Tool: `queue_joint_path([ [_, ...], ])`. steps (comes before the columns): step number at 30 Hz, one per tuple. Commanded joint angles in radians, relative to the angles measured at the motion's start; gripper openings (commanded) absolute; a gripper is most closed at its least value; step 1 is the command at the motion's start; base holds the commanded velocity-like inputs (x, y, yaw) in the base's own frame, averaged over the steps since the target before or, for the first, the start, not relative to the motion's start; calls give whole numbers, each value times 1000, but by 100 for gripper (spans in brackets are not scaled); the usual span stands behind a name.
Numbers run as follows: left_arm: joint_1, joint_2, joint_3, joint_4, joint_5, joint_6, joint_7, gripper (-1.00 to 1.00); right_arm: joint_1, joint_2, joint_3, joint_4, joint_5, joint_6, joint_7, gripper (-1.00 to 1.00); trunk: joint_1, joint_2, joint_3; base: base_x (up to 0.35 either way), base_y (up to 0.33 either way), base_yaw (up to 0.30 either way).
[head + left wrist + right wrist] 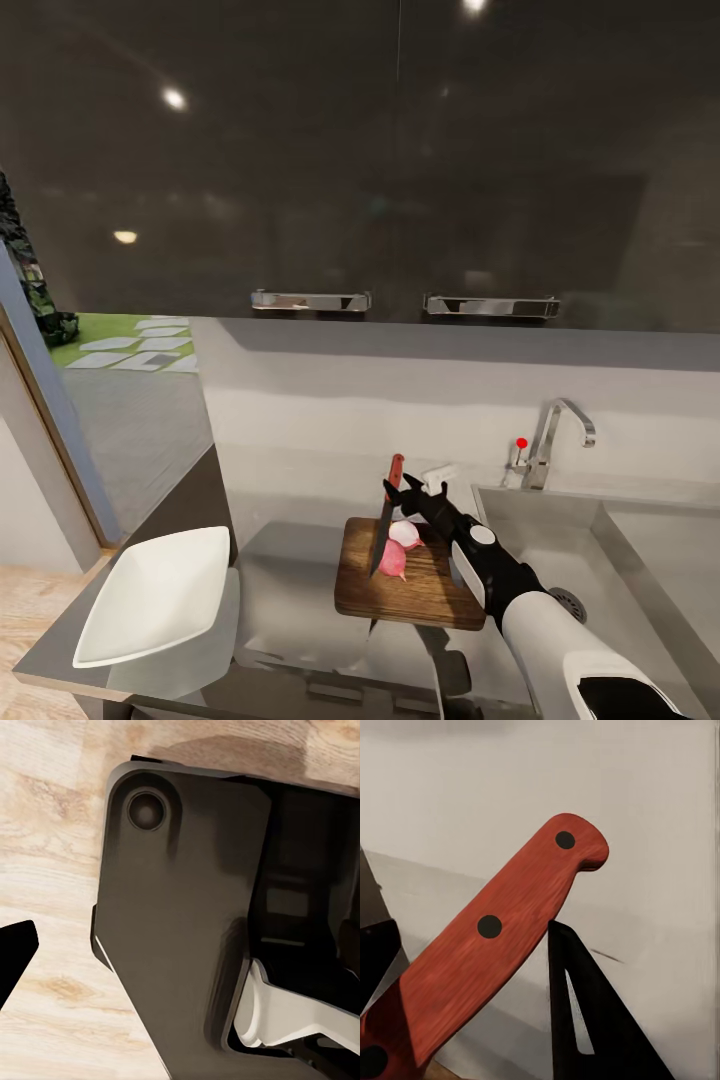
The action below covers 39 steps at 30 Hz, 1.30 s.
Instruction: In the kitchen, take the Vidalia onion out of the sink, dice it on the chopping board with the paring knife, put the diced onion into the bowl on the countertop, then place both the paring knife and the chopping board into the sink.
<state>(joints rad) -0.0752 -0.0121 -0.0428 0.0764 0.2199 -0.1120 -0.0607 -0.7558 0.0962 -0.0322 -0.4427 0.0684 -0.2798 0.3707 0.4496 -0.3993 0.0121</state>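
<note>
Head view: pinkish, seemingly halved Vidalia onion (398,545)

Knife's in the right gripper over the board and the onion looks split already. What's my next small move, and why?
Probably one more short downward cut. The right gripper holds the paring knife by its red handle, blade pointing down onto the chopping board beside the Vidalia onion, which shows as two pinkish pieces rather than small cubes. The bowl waits to the left, so dicing comes first.

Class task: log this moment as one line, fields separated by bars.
right gripper: holding knife | blade at onion | onion on board | bowl: empty
</note>
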Motion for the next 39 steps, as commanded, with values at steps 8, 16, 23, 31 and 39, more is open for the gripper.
queue_joint_path([
  [8, -1, 0, -5, 5, 10, -6, -5, 100, 0, 0, -4, 1, 7, -8, -4, -100, 0, -1, 0, 0, 0, 0],
  [16, -1, 0, -5, 5, 10, -6, -5, 100, 0, 0, -4, 1, 7, -9, -5, -100, 0, -1, 0, 0, 0, 0],
  [23, -1, 1, -5, 5, 10, -6, -5, 100, 0, -1, -4, 1, 7, -9, -6, -100, 0, -1, 0, 0, 0, 0],
  [31, -1, 1, -5, 5, 10, -6, -5, 100, 0, -1, -5, 1, 7, -9, -9, -100, 0, -1, 0, 0, 0, 0],
  [39, -1, 1, -5, 5, 10, -6, -5, 100, 0, -1, -3, 1, 7, -10, -36, -100, 0, -1, 0, 0, 0, 0],
])
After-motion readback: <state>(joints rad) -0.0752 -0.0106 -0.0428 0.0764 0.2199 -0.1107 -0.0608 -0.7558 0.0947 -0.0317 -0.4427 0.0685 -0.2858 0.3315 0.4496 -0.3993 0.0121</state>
